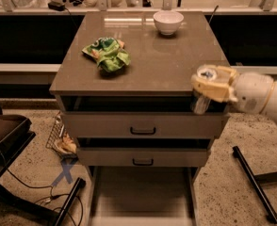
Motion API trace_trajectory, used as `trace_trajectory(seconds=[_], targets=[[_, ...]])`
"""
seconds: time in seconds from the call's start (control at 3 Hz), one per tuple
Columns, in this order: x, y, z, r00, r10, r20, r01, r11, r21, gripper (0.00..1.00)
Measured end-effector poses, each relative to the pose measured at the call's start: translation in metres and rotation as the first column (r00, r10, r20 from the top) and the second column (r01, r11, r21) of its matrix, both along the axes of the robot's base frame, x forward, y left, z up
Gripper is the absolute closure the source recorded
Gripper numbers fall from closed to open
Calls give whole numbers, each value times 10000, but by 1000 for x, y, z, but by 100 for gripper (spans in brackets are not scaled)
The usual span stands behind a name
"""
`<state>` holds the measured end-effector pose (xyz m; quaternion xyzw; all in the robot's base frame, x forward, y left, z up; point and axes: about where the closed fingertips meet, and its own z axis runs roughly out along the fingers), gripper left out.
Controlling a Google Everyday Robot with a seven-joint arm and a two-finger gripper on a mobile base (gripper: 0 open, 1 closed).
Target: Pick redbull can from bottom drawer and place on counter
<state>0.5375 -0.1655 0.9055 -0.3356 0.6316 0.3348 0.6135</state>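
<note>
My gripper is shut on the redbull can. It holds the can upright at the right front corner of the counter, its silvery top above the counter's edge and its lower part in front of the cabinet's top gap. The bottom drawer is pulled out below, a wide grey tray with a bare floor. My white arm reaches in from the right.
A white bowl stands at the counter's back right. A green chip bag lies left of centre. Two upper drawers with black handles sit slightly ajar. A black bar lies on the floor at right; cables and a chair base are at left.
</note>
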Motion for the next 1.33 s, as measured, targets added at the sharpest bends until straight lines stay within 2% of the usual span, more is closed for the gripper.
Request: trace_trajectory(seconds=[0.33,0.67,1.0,1.33], targets=[[24,-6,55,9951,-851,500,858,9962,-121,100],[50,-10,89,9891,-1237,795,1243,9922,-25,100],[103,-12,95,9946,-766,693,761,9971,96,100],[146,0,91,9987,-84,501,73,9997,222,100]])
